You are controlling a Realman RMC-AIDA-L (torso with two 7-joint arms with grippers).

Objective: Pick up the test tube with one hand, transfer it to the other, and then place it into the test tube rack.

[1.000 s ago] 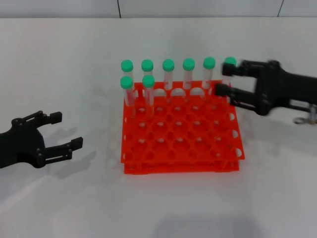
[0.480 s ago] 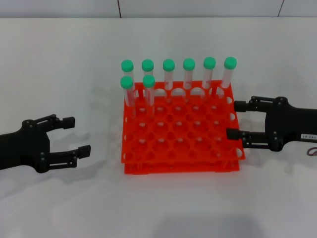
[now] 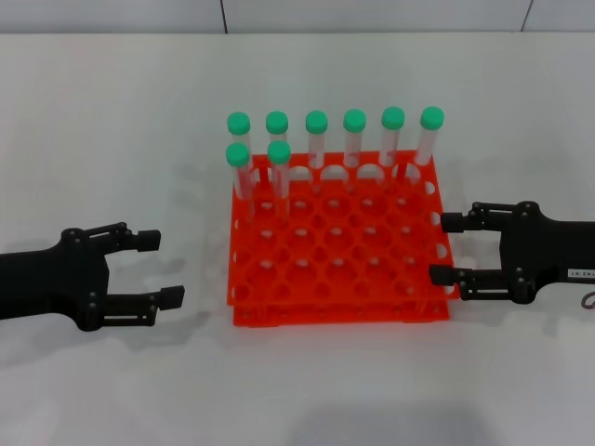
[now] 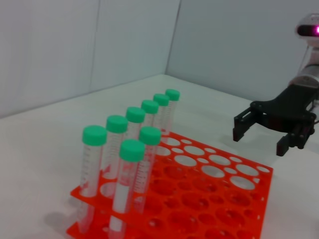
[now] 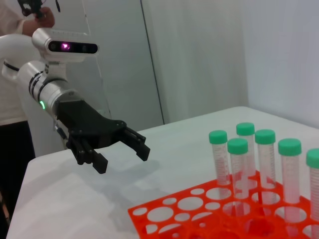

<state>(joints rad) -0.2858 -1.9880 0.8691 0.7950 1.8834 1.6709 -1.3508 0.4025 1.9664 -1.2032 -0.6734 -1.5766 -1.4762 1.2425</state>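
Observation:
The orange-red test tube rack stands in the middle of the table, with several green-capped tubes upright in its back rows. The test tube stands in the back right corner hole, with nothing touching it; in the left wrist view it is the farthest tube of the row. My right gripper, the one with the white label, is open and empty beside the rack's right edge, and shows as the right gripper past the rack's far side in the left wrist view. My left gripper is open and empty, left of the rack.
The rack fills the lower part of the right wrist view, with the left gripper beyond it over the white table. A person stands behind that arm at the edge. Most rack holes hold nothing.
My right gripper let go of the back right tube and drew back along the rack's right side toward the front. My left gripper slid closer to the rack.

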